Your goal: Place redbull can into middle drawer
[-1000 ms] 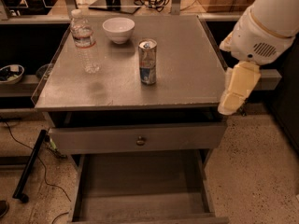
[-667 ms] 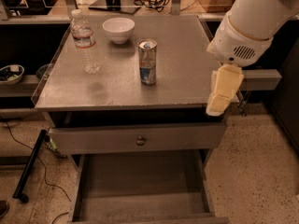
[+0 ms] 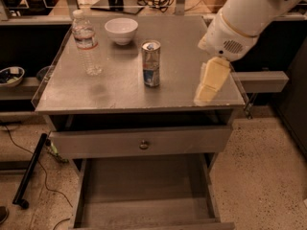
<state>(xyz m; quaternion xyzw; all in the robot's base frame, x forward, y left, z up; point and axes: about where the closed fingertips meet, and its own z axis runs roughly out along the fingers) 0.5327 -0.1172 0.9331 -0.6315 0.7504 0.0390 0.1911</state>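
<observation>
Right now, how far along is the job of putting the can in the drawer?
Done: the middle drawer stands pulled out, its floor bare. In hand: nothing is gripped; the claw hangs near the right front corner of the tabletop, apart from the redbull can, which stands upright mid-table. Left: reach the can, grasp it, carry it down and set it in the drawer.

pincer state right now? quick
Pincer: over the right front edge of the tabletop, apart from the redbull can and not holding it; open or closed cannot be told.
</observation>
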